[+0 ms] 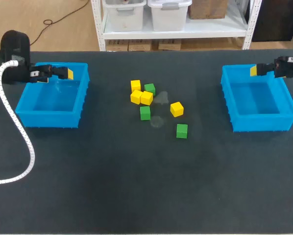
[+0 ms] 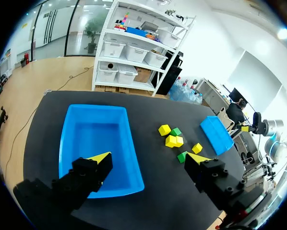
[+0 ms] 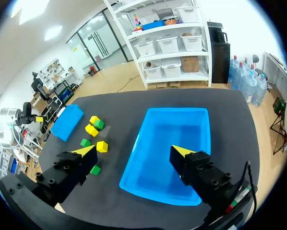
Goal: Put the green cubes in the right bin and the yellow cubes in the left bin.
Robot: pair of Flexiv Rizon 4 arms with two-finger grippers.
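The big dark table [image 1: 136,196] has lots of open room along the bottom of the picture and in the wide gaps between the bins and the cubes. The blue left bin [image 1: 48,119] sits at the upper left and the blue right bin [image 1: 260,123] at the upper right, each close to a side edge of the table. The left gripper [image 2: 148,159] hangs over the top edge of the left bin, with its jaws spread wide and holding nothing. The right gripper [image 3: 133,151] hangs over the top edge of the right bin, also spread wide and touching nothing. In the middle lie four yellow cubes [image 1: 146,98] and three green cubes [image 1: 145,113], well apart from both bins. Three yellow and one green huddle together, and the others lie just below and to the right.
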